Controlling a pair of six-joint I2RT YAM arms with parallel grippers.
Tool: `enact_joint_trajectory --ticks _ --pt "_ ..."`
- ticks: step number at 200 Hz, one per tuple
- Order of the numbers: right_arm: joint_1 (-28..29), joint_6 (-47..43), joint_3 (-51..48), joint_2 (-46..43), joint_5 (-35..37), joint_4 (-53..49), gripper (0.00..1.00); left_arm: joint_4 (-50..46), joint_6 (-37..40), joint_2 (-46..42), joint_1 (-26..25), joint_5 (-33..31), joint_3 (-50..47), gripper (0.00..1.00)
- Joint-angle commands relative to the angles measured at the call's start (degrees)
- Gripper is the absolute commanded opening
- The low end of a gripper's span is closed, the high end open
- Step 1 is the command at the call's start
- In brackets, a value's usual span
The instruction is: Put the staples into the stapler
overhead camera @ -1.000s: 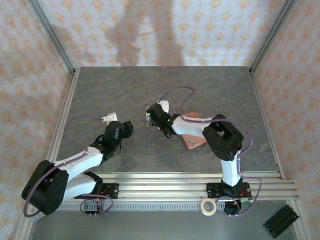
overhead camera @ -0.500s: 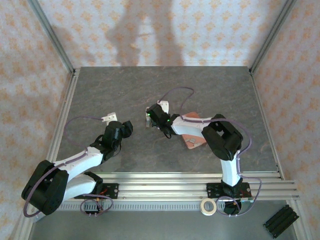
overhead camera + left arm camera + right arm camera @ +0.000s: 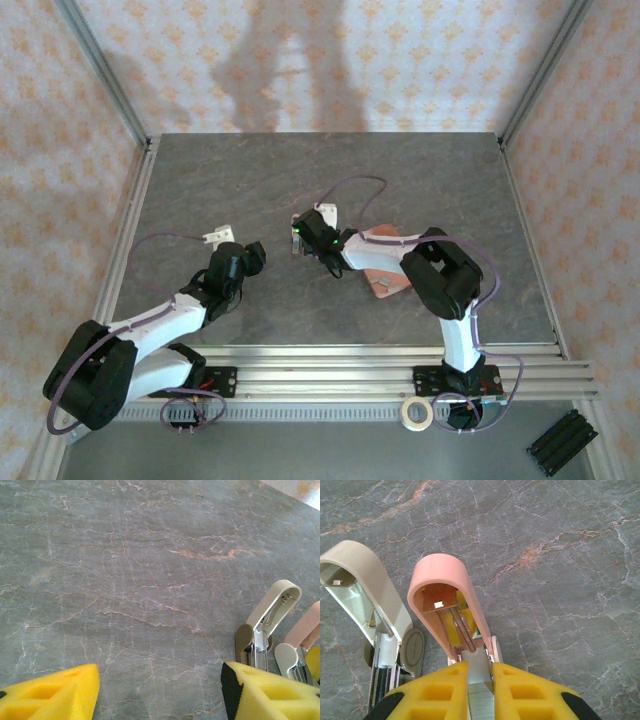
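Note:
The pink stapler (image 3: 445,595) stands open on the stone table, its lid swung up so the spring and silvery channel (image 3: 477,655) show. My right gripper (image 3: 481,667) is shut on a grey block of staples (image 3: 482,705), and the block's front end lies right at the channel's back. In the top view the right gripper (image 3: 300,238) is near the table's middle. My left gripper (image 3: 160,672) is open with bare table between its yellow fingers. The pink stapler (image 3: 306,630) lies just right of it. From above, the left gripper (image 3: 250,252) sits a little left of the right one.
A second, beige stapler (image 3: 365,587) stands open close beside the pink one; it is also in the left wrist view (image 3: 272,610). A salmon-pink tray (image 3: 392,238) with small staple blocks (image 3: 385,288) lies under the right arm. A tape roll (image 3: 417,412) sits off the table's front.

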Motion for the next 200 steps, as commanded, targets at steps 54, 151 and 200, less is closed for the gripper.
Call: enact_joint_trajectory --ticks 54,151,200 --pt "0.51 0.72 -1.41 -1.52 0.78 -0.07 0.17 -0.06 1.33 -0.62 0.42 -1.60 -0.01 0.66" --pt "1.08 0.15 -2.97 -3.14 1.38 0.36 0.17 0.19 1.22 -0.57 0.48 -1.43 -0.01 0.66" --pt "1.08 -1.08 -3.63 -4.25 1.48 1.70 0.17 -0.04 1.23 -0.86 0.48 -1.50 -0.01 0.66"
